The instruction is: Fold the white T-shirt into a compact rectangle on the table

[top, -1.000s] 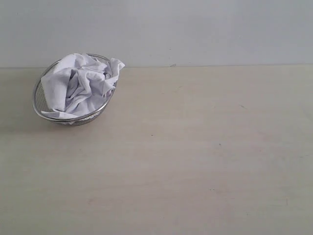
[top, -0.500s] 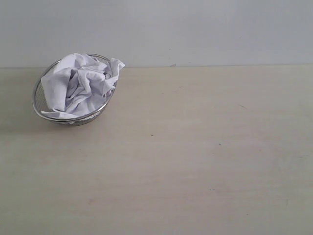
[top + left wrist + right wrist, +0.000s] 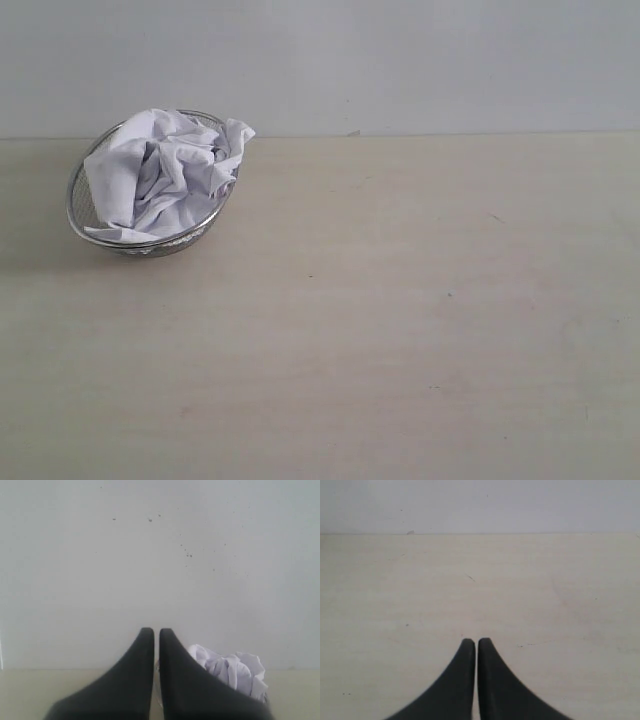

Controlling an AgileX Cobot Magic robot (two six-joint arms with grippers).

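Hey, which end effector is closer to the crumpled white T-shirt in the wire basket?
Left. The left end effector faces the white T-shirt, visible beyond its tips. The right end effector faces only table, with no shirt in its view.

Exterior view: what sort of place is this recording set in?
Probably a lab test bench, not a home: a wide pale table against a blank grey wall, with a wire basket holding a crumpled white shirt.

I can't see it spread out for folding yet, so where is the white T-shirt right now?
In the exterior view the white T-shirt sits crumpled inside the wire-mesh basket at the far left of the table, by the back wall.
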